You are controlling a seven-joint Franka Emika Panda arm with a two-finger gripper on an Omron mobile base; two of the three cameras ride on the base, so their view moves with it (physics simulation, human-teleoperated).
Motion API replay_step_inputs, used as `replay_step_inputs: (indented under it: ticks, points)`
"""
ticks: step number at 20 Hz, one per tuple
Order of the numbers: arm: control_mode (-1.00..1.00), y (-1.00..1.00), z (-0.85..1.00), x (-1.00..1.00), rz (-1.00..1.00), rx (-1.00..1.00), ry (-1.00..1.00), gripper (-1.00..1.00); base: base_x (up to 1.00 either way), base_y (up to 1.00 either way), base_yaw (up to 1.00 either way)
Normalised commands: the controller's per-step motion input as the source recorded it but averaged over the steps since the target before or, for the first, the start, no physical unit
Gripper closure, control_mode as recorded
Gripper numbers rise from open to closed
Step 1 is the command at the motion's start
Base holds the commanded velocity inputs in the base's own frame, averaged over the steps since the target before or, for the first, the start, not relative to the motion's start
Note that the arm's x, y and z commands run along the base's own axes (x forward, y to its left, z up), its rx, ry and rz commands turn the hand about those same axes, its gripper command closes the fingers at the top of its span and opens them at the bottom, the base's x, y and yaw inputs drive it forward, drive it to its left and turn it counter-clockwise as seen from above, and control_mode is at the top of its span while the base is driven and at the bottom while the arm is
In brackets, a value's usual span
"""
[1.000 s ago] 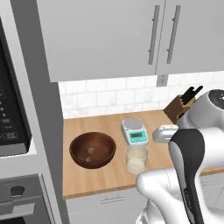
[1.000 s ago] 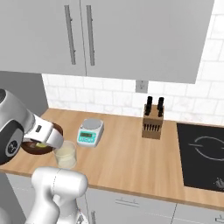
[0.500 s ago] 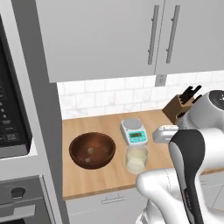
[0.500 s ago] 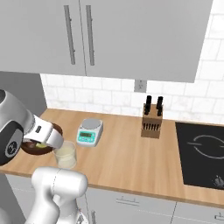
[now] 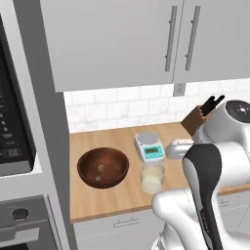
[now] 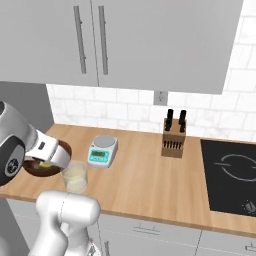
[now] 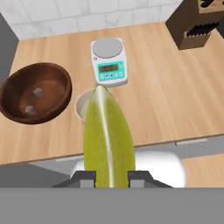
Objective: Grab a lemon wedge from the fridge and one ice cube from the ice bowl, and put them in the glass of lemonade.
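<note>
My gripper is shut on the lemon wedge, a yellow-green slice that sticks out ahead of the fingertips. Below its tip stands the glass of lemonade, partly covered by the wedge. The glass sits near the counter's front edge, and my hand hovers just right of it and above. From the right, a bit of yellow wedge peeks under the hand. Left of the glass the ice bowl holds an ice cube and another. The fridge is out of view.
A small white kitchen scale stands behind the glass. A wooden knife block is further right, and a black cooktop beyond it. Grey wall cupboards hang above. An oven column bounds the counter on the left.
</note>
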Motion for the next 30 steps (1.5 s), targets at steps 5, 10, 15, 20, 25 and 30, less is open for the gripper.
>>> replay_step_inputs:
  ticks: [5,10,15,20,25,30]
  points:
    - [-1.0,0.38,-0.13,0.3,0.01,0.0,0.03,1.0,0.0,0.0,0.0]
    - [-1.0,0.03,-0.39,0.31,0.09,0.01,0.01,1.0,0.0,0.0,0.0]
    - [-1.0,0.0,-0.54,0.33,0.05,0.0,0.05,1.0,0.0,0.0,0.0]
    - [-1.0,0.07,-0.24,0.2,0.0,-0.01,0.0,1.0,0.0,0.0,0.0]
    - [-1.0,0.0,-0.23,0.26,0.0,-0.03,0.07,1.0,0.0,0.0,0.0]
    - [-1.0,0.0,-0.27,0.12,0.0,-0.02,0.04,1.0,0.0,0.0,0.0]
